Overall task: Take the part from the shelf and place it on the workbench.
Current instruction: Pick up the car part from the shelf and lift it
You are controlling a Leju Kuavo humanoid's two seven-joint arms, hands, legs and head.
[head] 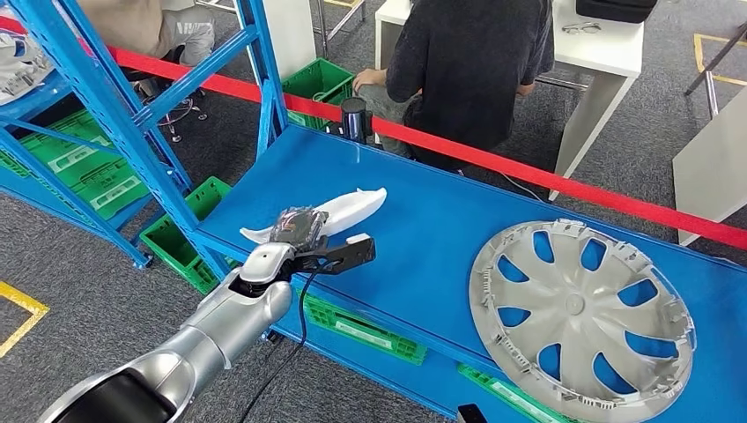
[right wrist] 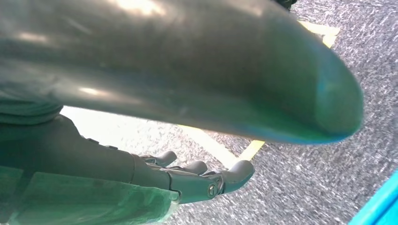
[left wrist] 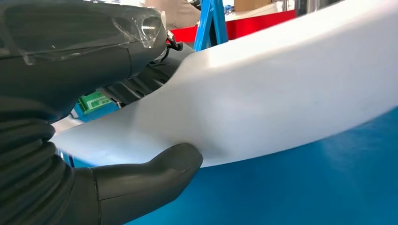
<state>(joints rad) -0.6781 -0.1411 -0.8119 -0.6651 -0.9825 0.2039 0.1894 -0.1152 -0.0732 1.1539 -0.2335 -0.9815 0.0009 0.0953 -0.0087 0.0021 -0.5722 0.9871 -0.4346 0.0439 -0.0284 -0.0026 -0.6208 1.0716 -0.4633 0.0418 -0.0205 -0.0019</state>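
Left hand: the left hand [head: 310, 240] holds the white part [head: 339, 211] over the near left end of the blue workbench [head: 423, 238]. In the left wrist view the thick thumb [left wrist: 155, 171] presses against one face of the part [left wrist: 263, 98] and the darker fingers [left wrist: 136, 89] wrap over the opposite face, so the part sits clamped between them.
White part: long, smooth and curved, tapering at both ends. One tip sticks out past the fingers toward the shelf side, the longer end runs out beyond the fingers across the workbench. Whether its underside touches the blue top or hangs just above it, I cannot tell.
Right hand: the right hand [right wrist: 202, 180] hangs above grey carpet with a yellow floor line. Its fingers [right wrist: 237, 171] are loosely curled and apart, with nothing in them.
Hubcap: a silver wheel cover [head: 581, 322] lies flat on the workbench, well apart from the left hand's fingers, off to the right.
Shelf: the blue shelf frame [head: 132, 115] stands beside the workbench, behind the left hand.
Person: a person in a dark top [head: 467, 62] sits past a red barrier tape [head: 528, 172], beyond the workbench.
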